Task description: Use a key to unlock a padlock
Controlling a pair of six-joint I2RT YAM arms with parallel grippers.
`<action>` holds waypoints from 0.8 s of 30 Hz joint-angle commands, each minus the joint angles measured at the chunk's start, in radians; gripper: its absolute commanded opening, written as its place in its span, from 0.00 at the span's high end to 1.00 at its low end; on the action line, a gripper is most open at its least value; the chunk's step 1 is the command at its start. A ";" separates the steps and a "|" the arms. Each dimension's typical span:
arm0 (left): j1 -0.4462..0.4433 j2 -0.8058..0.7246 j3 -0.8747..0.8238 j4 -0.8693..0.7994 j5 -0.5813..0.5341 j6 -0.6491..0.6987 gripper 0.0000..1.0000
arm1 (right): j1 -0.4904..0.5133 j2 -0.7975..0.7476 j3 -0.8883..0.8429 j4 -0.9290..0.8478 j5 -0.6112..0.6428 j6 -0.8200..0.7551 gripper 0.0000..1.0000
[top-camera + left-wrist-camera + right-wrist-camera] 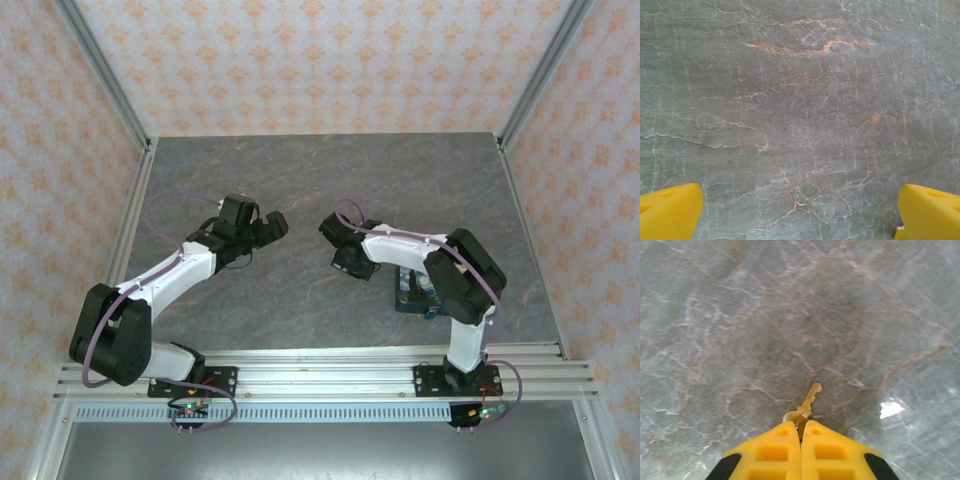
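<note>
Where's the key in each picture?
Top: too small to see; the right gripper, centre, holds it.
Right wrist: key pokes out of the shut fingers, bottom centre.
Left wrist: open left gripper over the table.
Shared landmark: grey veined table.

Grey, white-and-orange-veined stone tabletop (805, 100); yellow fingertips (670, 210) of the left gripper (800, 212) stand wide apart at the near left and right corners.

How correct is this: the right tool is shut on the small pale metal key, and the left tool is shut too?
Not quite: the left tool is open, as the left wrist view shows. The right tool is shut on the small pale metal key.
</note>
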 commanded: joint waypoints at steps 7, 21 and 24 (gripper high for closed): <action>-0.002 -0.061 -0.029 0.020 0.132 -0.104 0.00 | 0.009 -0.135 -0.238 0.325 -0.096 -0.085 1.00; -0.008 -0.056 -0.100 0.124 0.234 -0.234 0.00 | -0.112 -0.342 -0.511 0.775 -0.350 -0.222 1.00; -0.023 -0.027 -0.094 0.147 0.256 -0.244 0.00 | -0.126 -0.355 -0.534 0.842 -0.405 -0.238 1.00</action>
